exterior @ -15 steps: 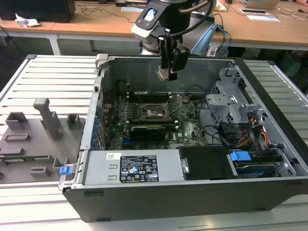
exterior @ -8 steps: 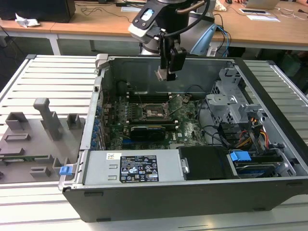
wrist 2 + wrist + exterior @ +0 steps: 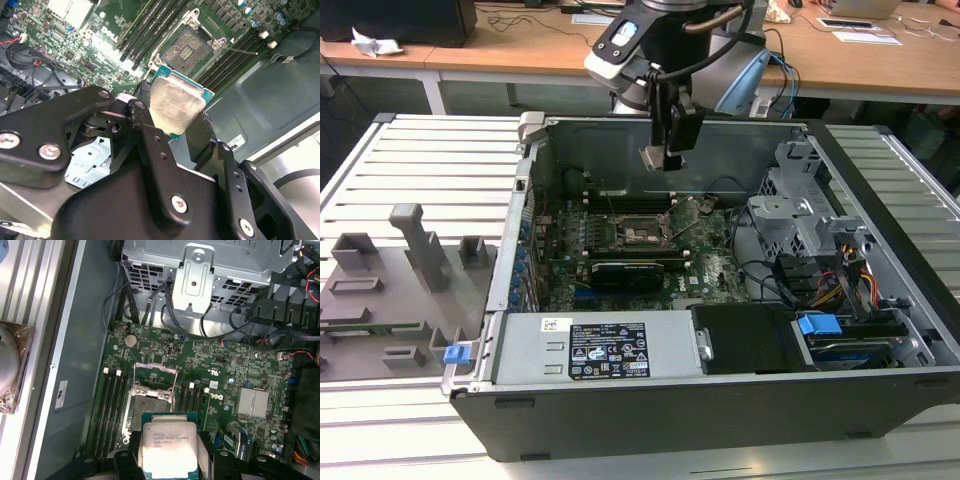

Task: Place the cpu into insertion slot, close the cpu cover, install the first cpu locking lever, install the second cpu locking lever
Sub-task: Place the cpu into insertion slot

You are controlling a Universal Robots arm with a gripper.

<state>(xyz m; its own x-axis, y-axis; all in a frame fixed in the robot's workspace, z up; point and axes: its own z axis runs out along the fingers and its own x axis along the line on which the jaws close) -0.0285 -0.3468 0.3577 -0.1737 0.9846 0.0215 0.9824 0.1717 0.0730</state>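
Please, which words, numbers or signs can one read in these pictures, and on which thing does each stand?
cpu, metal face: several lines of print, too small to read.
Board: a white logo, a brand mark, not quoted.
Label on the power supply: dense print and signs, too small to read.
Sticker on the case wall: blurred.
No text can be quoted with certainty.

Black pincer (image 3: pixel 172 117), silver-grey arm (image 3: pixel 620 70)
Matte links carry silver screws (image 3: pixel 180 203); blue joint cap (image 3: pixel 623 38), looping black cable (image 3: pixel 725 45).
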